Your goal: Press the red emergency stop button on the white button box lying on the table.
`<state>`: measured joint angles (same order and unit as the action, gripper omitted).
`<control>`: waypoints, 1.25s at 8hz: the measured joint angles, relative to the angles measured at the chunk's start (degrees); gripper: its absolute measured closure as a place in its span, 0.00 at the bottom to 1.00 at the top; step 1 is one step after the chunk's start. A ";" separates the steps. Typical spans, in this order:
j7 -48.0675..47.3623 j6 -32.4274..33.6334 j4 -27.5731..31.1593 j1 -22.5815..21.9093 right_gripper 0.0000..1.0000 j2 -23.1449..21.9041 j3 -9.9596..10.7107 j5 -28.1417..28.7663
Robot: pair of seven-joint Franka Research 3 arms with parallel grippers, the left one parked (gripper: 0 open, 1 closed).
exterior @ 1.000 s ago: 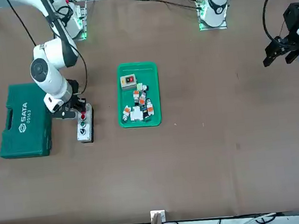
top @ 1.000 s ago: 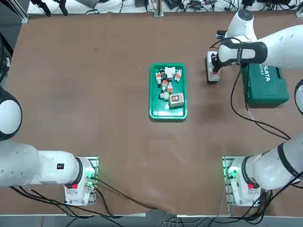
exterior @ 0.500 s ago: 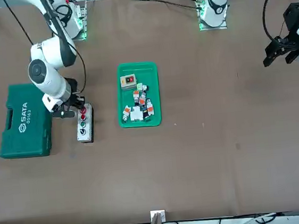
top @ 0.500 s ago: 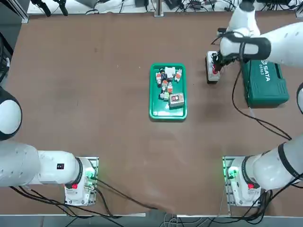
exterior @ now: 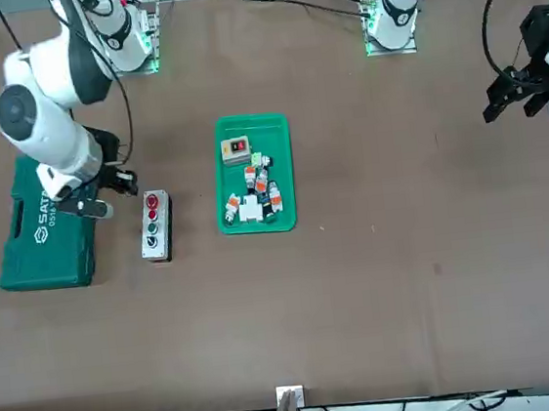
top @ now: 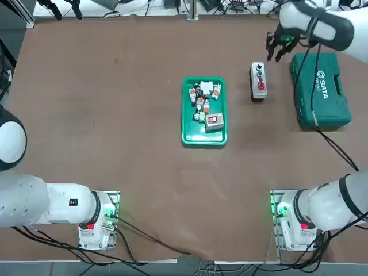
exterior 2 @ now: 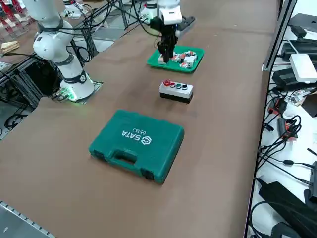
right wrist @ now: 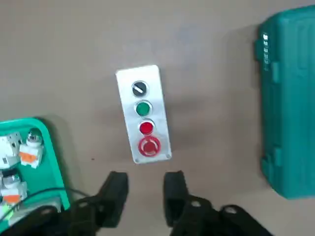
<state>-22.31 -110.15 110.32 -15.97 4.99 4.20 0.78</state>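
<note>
"SATA 05163" in white on green toolcase [exterior 2: 137, 144] lid

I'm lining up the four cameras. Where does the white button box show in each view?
Top view: white button box, right of centre.
Front view, left of centre.
Right side view, upper middle.
Right wrist view, centre, beyond the right hand.
Shared landmark: the green toolcase beside it.

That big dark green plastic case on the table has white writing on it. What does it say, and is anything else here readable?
"SATA", with a small logo mark: lid of the large dark green plastic toolcase.
"05163": beside it on the same lid.
Small white oblong button box: no readable lettering.
Green tray of small parts: any markings too small to read.
</note>
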 joint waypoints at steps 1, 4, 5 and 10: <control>0.14 5.57 -3.25 0.79 0.30 0.10 0.13 -0.09; 4.13 16.47 -14.47 3.38 0.00 0.77 0.32 -0.30; 7.02 18.83 -17.49 4.50 0.00 0.80 0.37 -0.32; 20.24 27.64 -24.61 11.54 0.00 -1.76 0.36 -0.93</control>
<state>-2.07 -82.51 85.71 -4.43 3.22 4.56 -0.15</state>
